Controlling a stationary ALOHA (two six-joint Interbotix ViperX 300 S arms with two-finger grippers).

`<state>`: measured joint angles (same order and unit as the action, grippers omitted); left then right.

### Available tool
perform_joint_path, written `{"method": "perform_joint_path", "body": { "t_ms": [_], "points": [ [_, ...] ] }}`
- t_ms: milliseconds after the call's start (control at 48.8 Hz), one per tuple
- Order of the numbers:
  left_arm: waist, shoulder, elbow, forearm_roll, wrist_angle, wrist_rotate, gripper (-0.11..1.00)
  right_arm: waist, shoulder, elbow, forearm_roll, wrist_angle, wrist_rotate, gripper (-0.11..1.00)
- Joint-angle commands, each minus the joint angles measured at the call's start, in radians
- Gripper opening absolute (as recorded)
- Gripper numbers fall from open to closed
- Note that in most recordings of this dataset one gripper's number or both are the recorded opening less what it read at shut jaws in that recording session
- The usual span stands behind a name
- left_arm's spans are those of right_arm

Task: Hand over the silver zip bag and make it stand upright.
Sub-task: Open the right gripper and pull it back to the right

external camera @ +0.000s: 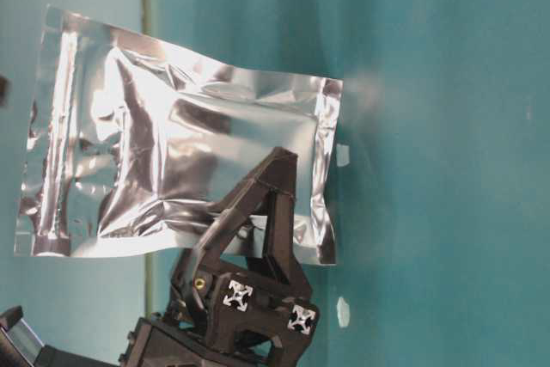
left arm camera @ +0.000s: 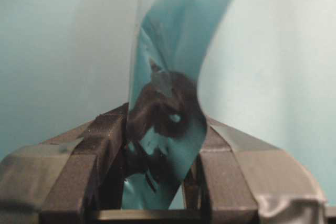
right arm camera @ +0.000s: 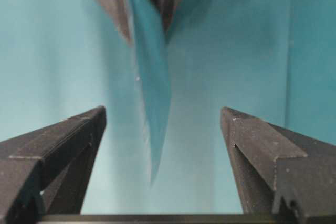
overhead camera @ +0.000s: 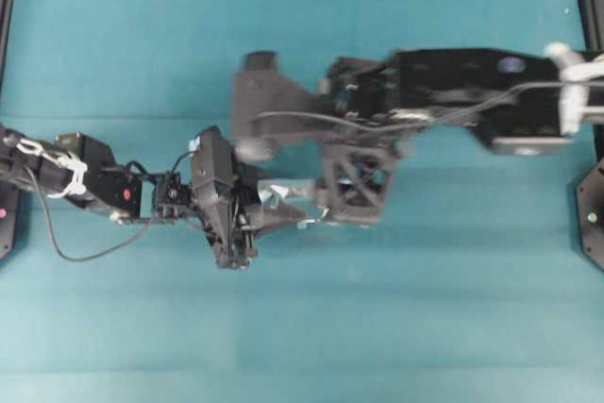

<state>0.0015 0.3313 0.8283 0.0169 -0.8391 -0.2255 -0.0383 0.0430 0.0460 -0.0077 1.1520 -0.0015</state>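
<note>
The silver zip bag (external camera: 172,152) stands upright on the teal table, crinkly and shiny, its flat face toward the table-level view. My left gripper (left arm camera: 164,121) is shut on the silver zip bag (left arm camera: 165,77), which rises from between both pads. In the overhead view the left gripper (overhead camera: 269,214) reaches from the left to the silver zip bag (overhead camera: 288,197). My right gripper (right arm camera: 163,111) is open wide; the silver zip bag (right arm camera: 152,77) has its thin edge between the jaws, touching neither. From above, the right gripper (overhead camera: 326,200) sits at the bag's right end.
A black gripper finger (external camera: 266,212) stands in front of the bag's lower edge in the table-level view. Tiny white specks (external camera: 342,155) lie on the teal table (overhead camera: 425,309). Black frame posts (overhead camera: 590,214) stand at the table's left and right edges.
</note>
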Motion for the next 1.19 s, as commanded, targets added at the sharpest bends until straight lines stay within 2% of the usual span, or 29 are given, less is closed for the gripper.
{"method": "perform_joint_path", "body": {
  "t_ms": [0, 246, 800, 1169],
  "points": [
    [-0.011, 0.0, -0.003, 0.003, -0.003, 0.002, 0.3, 0.002, -0.075, 0.028, -0.002, -0.032, 0.017, 0.88],
    [-0.012, 0.0, -0.003, 0.003, 0.0, 0.002, 0.3, -0.008, -0.212, 0.164, -0.002, -0.204, 0.083, 0.88],
    [-0.014, -0.002, -0.005, 0.003, 0.002, 0.002, 0.3, 0.006, -0.517, 0.535, 0.0, -0.62, 0.092, 0.88],
    [-0.012, -0.002, -0.006, 0.003, 0.003, 0.0, 0.3, 0.008, -0.566, 0.601, 0.005, -0.644, 0.103, 0.88]
  ]
}}
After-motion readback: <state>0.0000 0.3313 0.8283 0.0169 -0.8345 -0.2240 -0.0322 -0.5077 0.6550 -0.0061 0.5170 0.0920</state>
